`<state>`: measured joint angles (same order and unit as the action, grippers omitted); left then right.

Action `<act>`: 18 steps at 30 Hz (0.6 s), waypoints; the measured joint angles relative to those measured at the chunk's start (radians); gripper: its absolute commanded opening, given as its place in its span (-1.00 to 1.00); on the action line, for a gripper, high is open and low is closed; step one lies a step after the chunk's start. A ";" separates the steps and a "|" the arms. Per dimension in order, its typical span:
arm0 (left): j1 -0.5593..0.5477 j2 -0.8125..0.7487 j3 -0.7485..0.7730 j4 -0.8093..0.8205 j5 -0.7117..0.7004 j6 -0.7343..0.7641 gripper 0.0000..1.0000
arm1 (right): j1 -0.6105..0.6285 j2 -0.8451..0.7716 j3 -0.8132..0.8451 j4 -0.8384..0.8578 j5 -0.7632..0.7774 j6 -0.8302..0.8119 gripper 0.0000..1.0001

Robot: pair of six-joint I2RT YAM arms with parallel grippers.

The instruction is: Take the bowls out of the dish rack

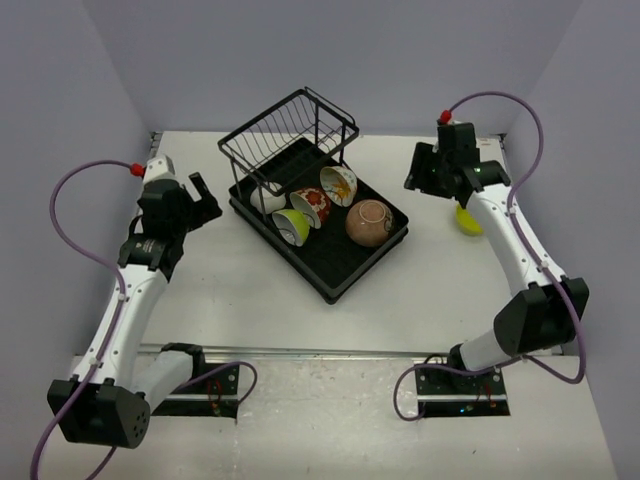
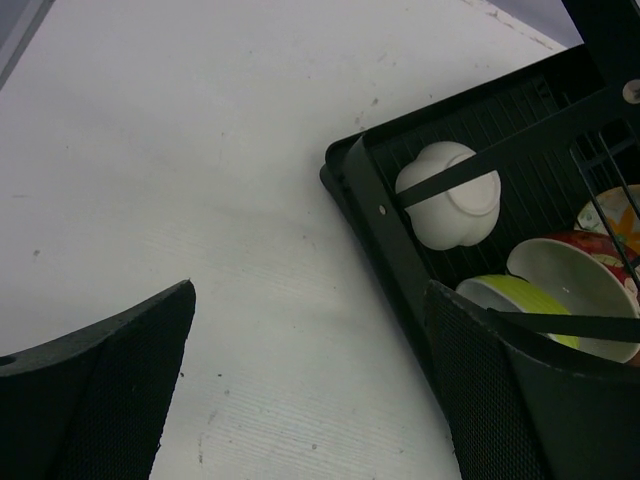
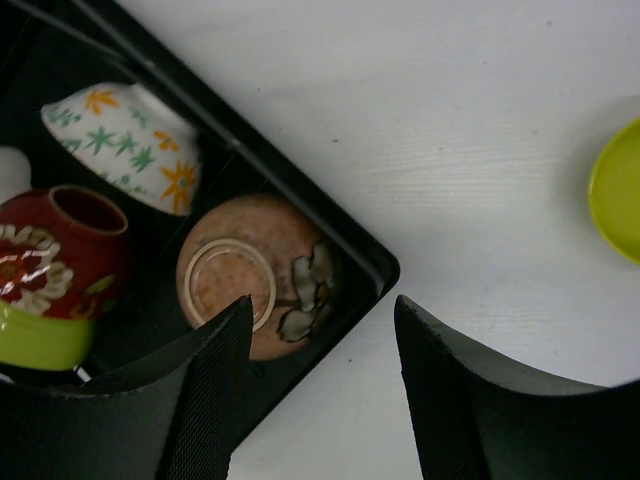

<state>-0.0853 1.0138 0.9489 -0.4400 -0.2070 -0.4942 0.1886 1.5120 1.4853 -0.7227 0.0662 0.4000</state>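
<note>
The black dish rack (image 1: 335,270) lies mid-table with its wire basket (image 1: 290,130) at the far end. In it are a white bowl (image 1: 265,200), a red patterned bowl (image 1: 312,205), a lime-green bowl (image 1: 292,226), a white flowered bowl (image 1: 340,185) and an upturned tan-brown bowl (image 1: 368,222). Another lime-green bowl (image 1: 466,220) sits on the table to the right, partly behind my right arm. My left gripper (image 1: 205,200) hangs open left of the rack, holding nothing. My right gripper (image 1: 420,172) is open and empty over the rack's right corner (image 3: 335,218), near the tan-brown bowl (image 3: 250,275).
Pale lavender-grey walls close in the table on the left, far and right sides. In the left wrist view the rack's corner (image 2: 385,230) lies just right of bare table between the fingers (image 2: 100,390).
</note>
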 measured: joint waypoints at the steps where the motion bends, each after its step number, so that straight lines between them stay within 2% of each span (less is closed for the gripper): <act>1: 0.000 -0.010 -0.009 0.000 0.007 0.000 0.90 | 0.028 -0.010 -0.004 0.006 -0.008 -0.013 0.19; 12: 0.000 -0.127 -0.118 0.021 0.066 -0.002 0.90 | 0.262 -0.066 -0.063 0.071 0.018 -0.167 0.11; 18: 0.000 -0.175 -0.157 0.052 0.119 -0.002 0.90 | 0.341 -0.067 -0.170 0.244 0.134 -0.274 0.08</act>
<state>-0.0853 0.8383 0.7918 -0.3882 -0.0879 -0.4957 0.5297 1.4448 1.3155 -0.4789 0.1997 0.1265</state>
